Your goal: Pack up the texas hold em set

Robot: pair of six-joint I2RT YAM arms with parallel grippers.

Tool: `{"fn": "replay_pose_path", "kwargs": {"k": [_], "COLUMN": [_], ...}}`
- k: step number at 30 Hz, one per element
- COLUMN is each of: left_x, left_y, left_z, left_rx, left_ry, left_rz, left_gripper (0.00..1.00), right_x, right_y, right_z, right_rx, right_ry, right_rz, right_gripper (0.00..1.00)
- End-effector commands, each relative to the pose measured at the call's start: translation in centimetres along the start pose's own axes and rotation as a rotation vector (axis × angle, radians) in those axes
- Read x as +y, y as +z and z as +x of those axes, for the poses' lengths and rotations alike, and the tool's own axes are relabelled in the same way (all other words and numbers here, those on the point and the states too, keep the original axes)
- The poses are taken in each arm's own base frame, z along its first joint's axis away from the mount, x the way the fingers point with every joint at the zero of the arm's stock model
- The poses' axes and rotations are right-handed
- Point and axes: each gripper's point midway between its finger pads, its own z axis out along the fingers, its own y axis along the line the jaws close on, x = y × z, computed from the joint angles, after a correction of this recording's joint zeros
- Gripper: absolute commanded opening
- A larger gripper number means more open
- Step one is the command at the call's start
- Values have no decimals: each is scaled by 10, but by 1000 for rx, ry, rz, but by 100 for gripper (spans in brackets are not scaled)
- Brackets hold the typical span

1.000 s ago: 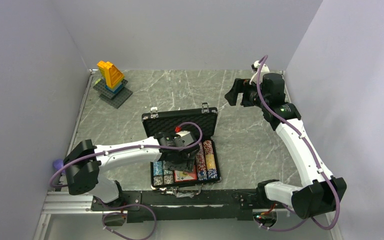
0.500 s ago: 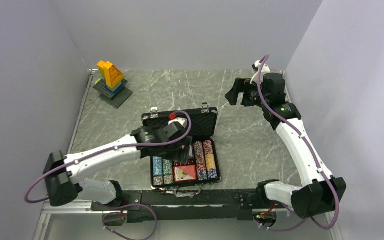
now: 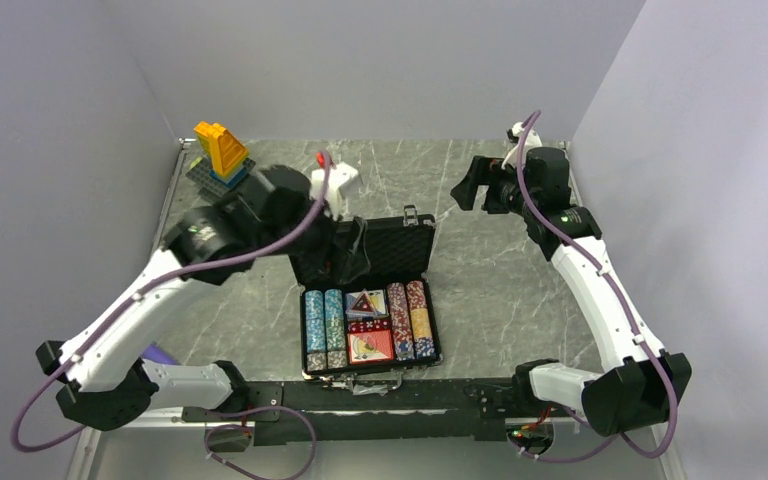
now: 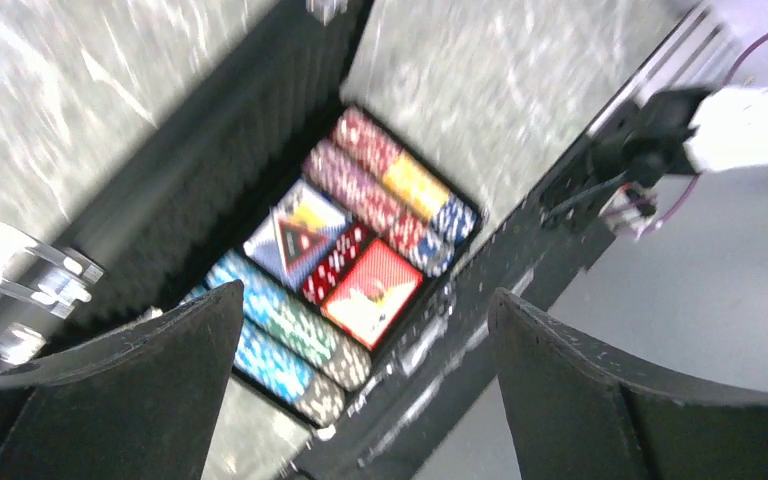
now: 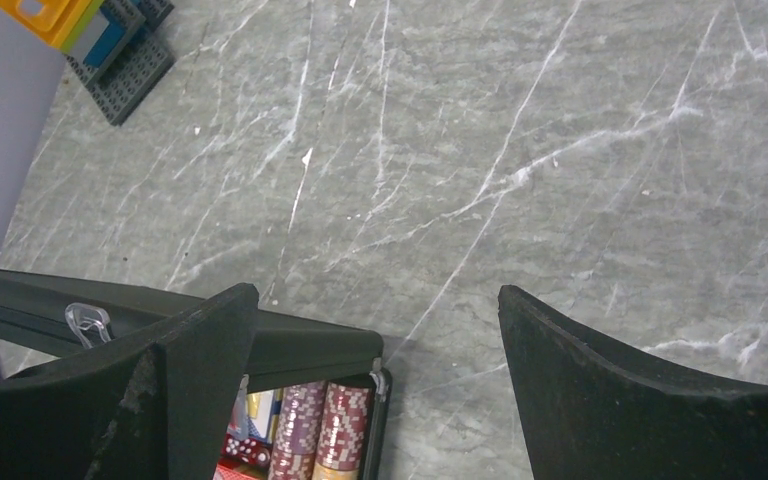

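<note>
The texas hold em set is a black case (image 3: 434, 340) lying open at the table's near middle, its foam-lined lid (image 3: 400, 245) standing up behind. The tray holds rows of striped chips (image 3: 315, 325), a red card deck (image 3: 370, 346), a second deck (image 3: 365, 303) and red dice (image 3: 365, 325). My left gripper (image 3: 345, 255) hangs high over the lid, open and empty. Its wrist view looks down past the fingers (image 4: 110, 390) onto the chips (image 4: 380, 190) and red deck (image 4: 370, 295). My right gripper (image 3: 468, 186) hovers open at the back right, with the lid's edge (image 5: 300, 340) below it.
A yellow-blue toy brick tower (image 3: 222, 158) on a dark baseplate stands at the back left corner, also in the right wrist view as the baseplate (image 5: 125, 65). A small purple object (image 3: 160, 353) lies near the left arm's base. Walls close in the table's left, back and right sides.
My left arm has risen out of the case's tray and swung back and left, its jaws opening wider. The second deck and dice now show. The right arm has stayed still.
</note>
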Motion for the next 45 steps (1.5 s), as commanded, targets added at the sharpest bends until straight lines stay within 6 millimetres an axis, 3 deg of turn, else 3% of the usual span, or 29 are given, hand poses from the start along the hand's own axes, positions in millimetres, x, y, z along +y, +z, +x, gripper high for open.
{"fn": "replay_pose_path", "kwargs": {"k": [1,5,10,13,15,18,22,33,45], "left_x": [2,48,92,119,124,128,138,108,64], "left_y": [-35,-29,7,29,38,59,79,108,92], "left_z": [-50,-92,-119,-132,-142,-142,-123,-55,-24], "left_rx": [-127,-255,-295,-289,-308,-286,-223,-42,-28], "left_ry": [149,123,32,-49,-47,-57,-97,-43,25], "left_rz": [33,-99,-139,-200,-203,-186,-206,-124,80], "left_gripper": [96,95,94,91,90,87,83,79,77], "right_x": [3,7,17,13,7,1,0,-2,-4], "right_y": [-4,-6,-8,-10,-11,-16,-22,-32,-34], "right_z": [-8,-5,2,4,5,3,2,3,6], "right_rx": [-50,-52,-46,-60,-71,-92,-106,-115,-114], "right_ry": [20,44,77,90,94,99,100,76,75], "right_rz": [-12,-34,-94,-72,-39,2,12,34,40], "right_gripper": [94,94,94,94,94,94,94,94,94]}}
